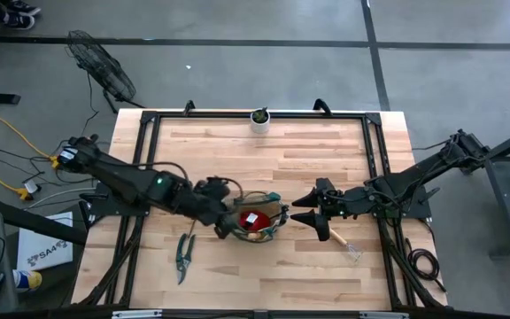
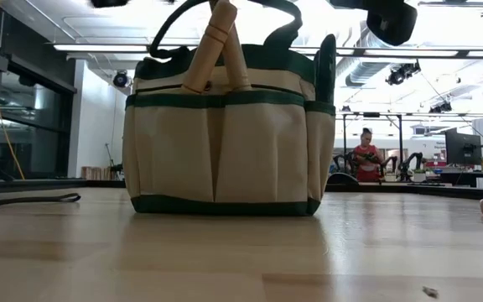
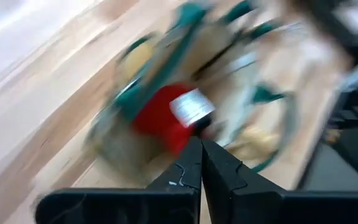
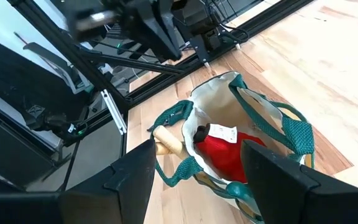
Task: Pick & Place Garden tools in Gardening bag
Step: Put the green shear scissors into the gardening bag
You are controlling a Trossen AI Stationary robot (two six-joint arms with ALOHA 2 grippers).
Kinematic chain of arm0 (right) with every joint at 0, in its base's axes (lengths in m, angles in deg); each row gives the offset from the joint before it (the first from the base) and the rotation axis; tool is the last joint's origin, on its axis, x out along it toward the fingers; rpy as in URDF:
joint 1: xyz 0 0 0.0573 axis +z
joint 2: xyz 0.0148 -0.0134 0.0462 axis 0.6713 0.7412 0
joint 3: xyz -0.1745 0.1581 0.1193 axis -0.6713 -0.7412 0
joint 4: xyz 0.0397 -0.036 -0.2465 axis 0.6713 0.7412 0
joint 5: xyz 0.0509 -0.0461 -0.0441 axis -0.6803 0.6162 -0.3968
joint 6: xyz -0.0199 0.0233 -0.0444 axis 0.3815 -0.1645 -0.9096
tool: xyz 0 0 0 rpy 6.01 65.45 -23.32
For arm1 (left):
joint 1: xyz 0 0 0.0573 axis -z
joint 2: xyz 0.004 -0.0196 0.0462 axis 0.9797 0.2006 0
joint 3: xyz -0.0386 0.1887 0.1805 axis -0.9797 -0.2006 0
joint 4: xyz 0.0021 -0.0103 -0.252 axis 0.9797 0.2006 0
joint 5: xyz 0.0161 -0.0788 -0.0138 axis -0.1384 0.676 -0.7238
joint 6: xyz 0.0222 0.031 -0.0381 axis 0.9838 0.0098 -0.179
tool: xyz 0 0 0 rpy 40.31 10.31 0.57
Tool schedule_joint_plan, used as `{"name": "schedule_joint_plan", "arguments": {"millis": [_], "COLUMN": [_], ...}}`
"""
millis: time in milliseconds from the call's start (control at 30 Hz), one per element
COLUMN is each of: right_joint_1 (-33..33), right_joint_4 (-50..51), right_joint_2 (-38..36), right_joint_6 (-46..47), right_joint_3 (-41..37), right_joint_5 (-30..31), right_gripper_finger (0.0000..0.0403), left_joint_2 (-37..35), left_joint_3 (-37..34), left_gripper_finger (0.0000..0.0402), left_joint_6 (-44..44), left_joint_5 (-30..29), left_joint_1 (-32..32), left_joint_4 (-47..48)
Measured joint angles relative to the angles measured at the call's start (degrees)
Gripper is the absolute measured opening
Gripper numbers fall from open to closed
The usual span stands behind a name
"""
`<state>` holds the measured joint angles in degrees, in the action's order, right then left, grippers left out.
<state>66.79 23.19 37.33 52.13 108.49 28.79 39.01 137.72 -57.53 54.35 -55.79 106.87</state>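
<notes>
A: Gardening bag [image 1: 257, 221] sits mid-tabletop [image 1: 273, 151], red item [image 4: 229, 152] and a wooden handle [image 2: 212, 46] already inside. Left hand [image 3: 201, 163]?

B: Pressed together, empty, just over the bag's rim, probably after a drop.

A: Right hand [image 1: 315, 206]?

B: Spread beside the bag; wooden-handled tool and pruning shears [image 1: 184, 254] remain outside.

Wooden table [image 1: 282, 151]: bag [image 1: 268, 229], shears [image 1: 184, 257], pot [image 1: 260, 118]

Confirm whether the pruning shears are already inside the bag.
No, the pruning shears lie on the table, left of the gardening bag.
</notes>
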Motion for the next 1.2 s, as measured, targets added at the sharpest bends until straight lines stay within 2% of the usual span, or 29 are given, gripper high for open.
{"name": "schedule_joint_plan", "arguments": {"millis": [267, 467, 667, 767, 1033, 1200], "right_joint_1": [0.0, 0.0, 0.0, 0.0, -0.3, -2.9], "right_joint_4": [0.2, 0.2, 0.2, 0.2, -0.4, 1.9], "right_joint_2": [0.0, 0.0, 0.0, 0.0, 0.0, 0.0], "right_joint_6": [0.0, 0.0, 0.7, 1.1, 1.0, 0.9], "right_joint_3": [0.0, 0.0, 0.0, 0.0, 0.0, 0.0], "right_joint_5": [0.0, 0.0, 0.0, 0.0, 0.2, 4.2], "right_gripper_finger": [0.0227, 0.0227, 0.0227, 0.0227, 0.0227, 0.0227], "left_joint_2": [1.4, 1.4, 1.3, 1.4, 1.2, 1.2], "left_joint_3": [-0.1, -0.2, -5.4, -9.9, -20.9, -27.0], "left_gripper_finger": [0.0, 0.0, 0.0002, 0.0018, 0.0126, 0.0174], "left_joint_6": [-22.1, -29.4, -28.8, -29.1, -29.5, -29.6], "left_joint_5": [-2.4, -2.8, 1.6, 3.9, 9.3, 11.8], "left_joint_1": [3.7, 4.4, 4.4, 4.4, 4.3, 3.9], "left_joint_4": [20.5, 28.6, 27.6, 23.9, 12.0, 6.0]}}
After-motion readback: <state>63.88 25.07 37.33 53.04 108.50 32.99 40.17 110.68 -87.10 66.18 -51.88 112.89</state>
